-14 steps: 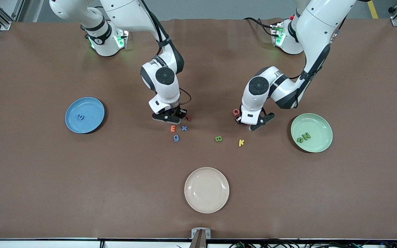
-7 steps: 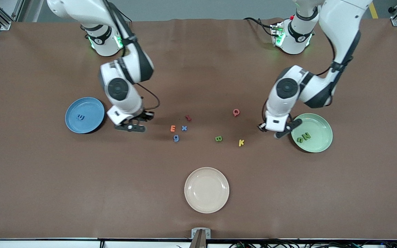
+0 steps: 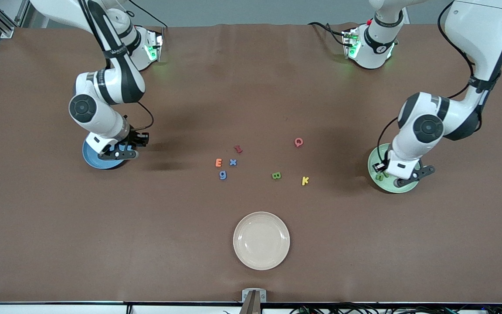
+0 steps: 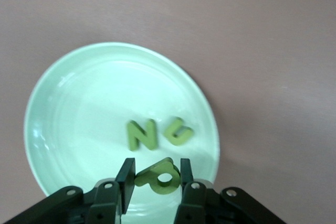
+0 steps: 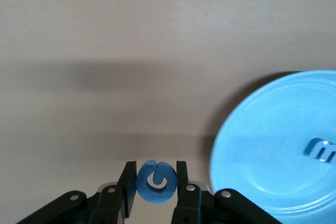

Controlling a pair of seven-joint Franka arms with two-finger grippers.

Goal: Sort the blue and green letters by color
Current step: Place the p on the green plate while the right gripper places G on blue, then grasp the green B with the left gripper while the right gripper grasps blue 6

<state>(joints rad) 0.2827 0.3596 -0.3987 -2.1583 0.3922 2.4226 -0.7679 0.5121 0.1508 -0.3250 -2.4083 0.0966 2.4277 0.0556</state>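
A beige plate sits low at centre of the front view, loose letters x, g, B mid-frame; the left gripper pinches a green p over the green plate, while the right gripper clamps a blue G beside the blue plate.

Brown table carries three plates (blue, green, cream) and scattered letters.

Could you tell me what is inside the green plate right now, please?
On the green plate lie a green N and a green u. The left claw hangs over it, shut on a green p; the plate under the claw is covered.
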